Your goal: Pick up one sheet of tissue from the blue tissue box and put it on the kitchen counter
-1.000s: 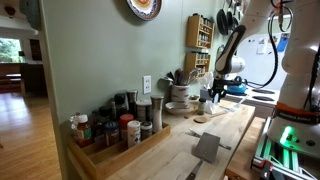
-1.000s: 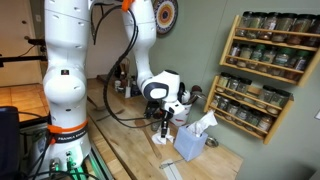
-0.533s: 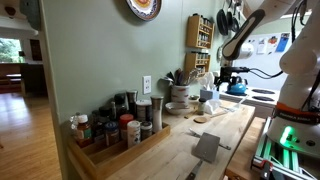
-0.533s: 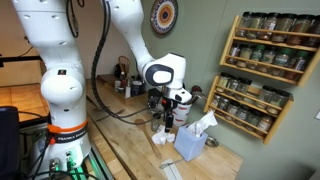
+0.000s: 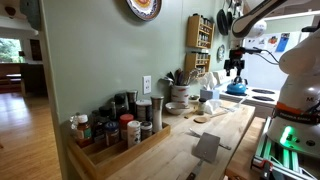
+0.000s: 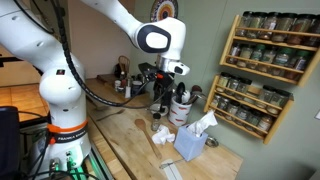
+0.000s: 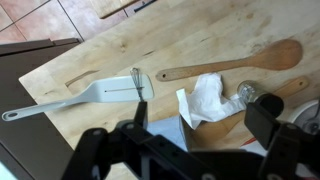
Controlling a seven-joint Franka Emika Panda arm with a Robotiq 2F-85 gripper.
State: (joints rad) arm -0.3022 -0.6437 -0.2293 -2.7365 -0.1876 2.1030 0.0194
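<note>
Wrist view: gripper (image 7: pixel 182 138) hanging wide open and empty above the kitchen counter (image 7: pixel 200 30), tissue sheet (image 7: pixel 208 100) lying on the wood beneath.
Sheet is sitting crumpled just beside the white spatula (image 7: pixel 95 95) blade and near the wooden spoon (image 7: pixel 240 62) handle, so pick and place are looking done, with only clearing the arm left. Long axis is probably running roughly along the spoon handle, but the crumpling is making that hard to call. In an exterior view the blue tissue box (image 6: pixel 190 143) is standing near the sheet, its next tissue poking upward.
</note>
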